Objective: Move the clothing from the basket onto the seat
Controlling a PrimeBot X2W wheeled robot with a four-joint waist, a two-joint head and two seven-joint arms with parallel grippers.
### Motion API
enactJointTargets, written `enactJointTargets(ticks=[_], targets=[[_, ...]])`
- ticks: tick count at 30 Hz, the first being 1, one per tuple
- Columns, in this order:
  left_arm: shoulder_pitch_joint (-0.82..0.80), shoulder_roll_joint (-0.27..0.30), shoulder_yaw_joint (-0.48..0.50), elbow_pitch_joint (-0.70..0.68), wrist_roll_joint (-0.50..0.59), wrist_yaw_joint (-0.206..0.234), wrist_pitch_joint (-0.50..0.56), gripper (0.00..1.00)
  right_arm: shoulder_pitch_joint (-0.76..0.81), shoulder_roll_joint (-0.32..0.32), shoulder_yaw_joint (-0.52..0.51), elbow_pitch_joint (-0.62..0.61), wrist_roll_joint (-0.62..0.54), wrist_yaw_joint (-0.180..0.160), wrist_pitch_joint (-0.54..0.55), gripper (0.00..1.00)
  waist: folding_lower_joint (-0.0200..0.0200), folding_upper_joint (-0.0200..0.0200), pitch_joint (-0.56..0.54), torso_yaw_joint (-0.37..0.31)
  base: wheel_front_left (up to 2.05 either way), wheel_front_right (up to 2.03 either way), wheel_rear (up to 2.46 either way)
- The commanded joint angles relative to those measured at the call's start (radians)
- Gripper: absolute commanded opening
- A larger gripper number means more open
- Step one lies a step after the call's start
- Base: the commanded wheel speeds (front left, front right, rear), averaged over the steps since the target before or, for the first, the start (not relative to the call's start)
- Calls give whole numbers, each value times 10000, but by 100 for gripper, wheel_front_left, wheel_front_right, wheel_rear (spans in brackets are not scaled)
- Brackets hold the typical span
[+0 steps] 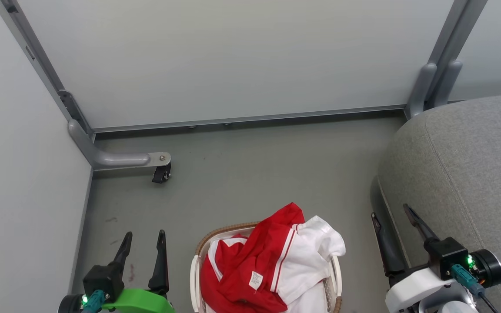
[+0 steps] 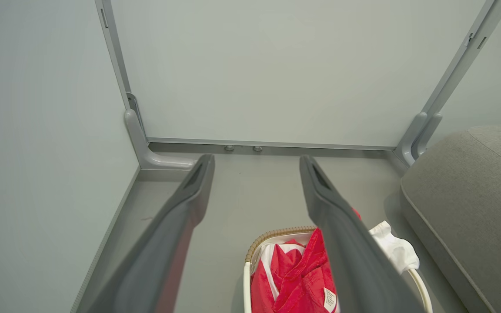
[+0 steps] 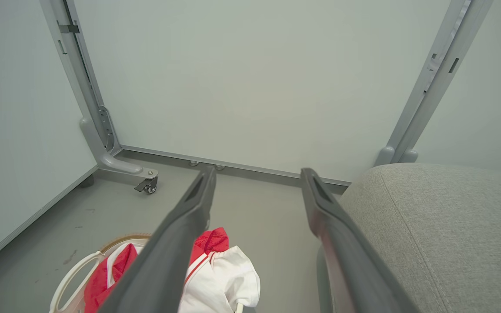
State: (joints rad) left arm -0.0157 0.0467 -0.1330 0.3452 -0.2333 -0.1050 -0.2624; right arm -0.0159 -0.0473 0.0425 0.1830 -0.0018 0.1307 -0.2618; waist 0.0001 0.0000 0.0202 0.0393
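Inside the basket (image 1: 221, 232) beside the seat (image 1: 472, 165), red-white clothing (image 1: 268, 261).

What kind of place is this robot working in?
Probably a staged test bay, not a real home: pale partition panels on grey metal posts, one foot with a caster wheel, and a grey sofa and a laundry basket on a grey floor.
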Motion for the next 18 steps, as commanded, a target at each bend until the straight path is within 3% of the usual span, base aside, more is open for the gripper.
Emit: enactJointTargets(ticks=[1,10,18], targets=[[-7,66,-28,7,-5,-6,-37,100,-15,-56,-23,-43,2,0,-49,100,-1,0,13,1,0,0,0],[-270,64,-198,20,-105,-6,-37,100,-164,-56,-27,-163,11,0,-49,100,-1,0,269,-61,0,0,0],[-1058,63,-558,152,50,-62,-24,100,-523,-55,-22,-358,-35,0,-48,100,-1,0,1125,-385,0,0,0]])
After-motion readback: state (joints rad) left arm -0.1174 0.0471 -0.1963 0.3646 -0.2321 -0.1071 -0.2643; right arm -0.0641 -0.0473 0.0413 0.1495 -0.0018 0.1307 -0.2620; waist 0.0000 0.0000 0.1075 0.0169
